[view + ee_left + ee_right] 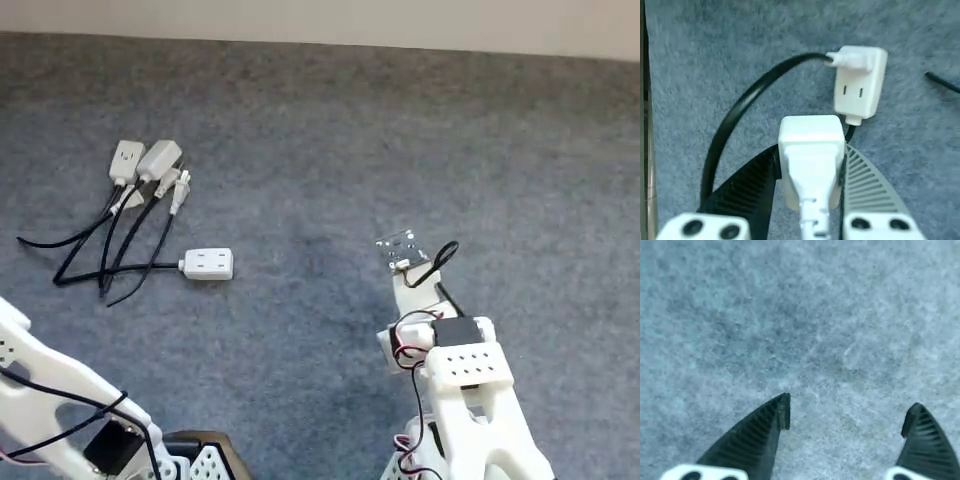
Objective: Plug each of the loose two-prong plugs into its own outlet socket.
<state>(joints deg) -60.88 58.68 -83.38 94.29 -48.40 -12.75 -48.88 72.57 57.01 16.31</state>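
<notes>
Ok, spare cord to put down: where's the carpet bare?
Bare: the carpet along the far side and middle, between the lone outlet and the right arm. Crowded: the left cable tangle, and the near edge by the left arm. The left gripper holds a plug.

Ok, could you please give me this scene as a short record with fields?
surface: grey carpet
left gripper: shut on a white plug, prongs hidden
beyond the plug: white socket, two slots, black cord
right gripper: open, above bare carpet
high view, left side: bundle of white plugs and sockets on black cords
</notes>
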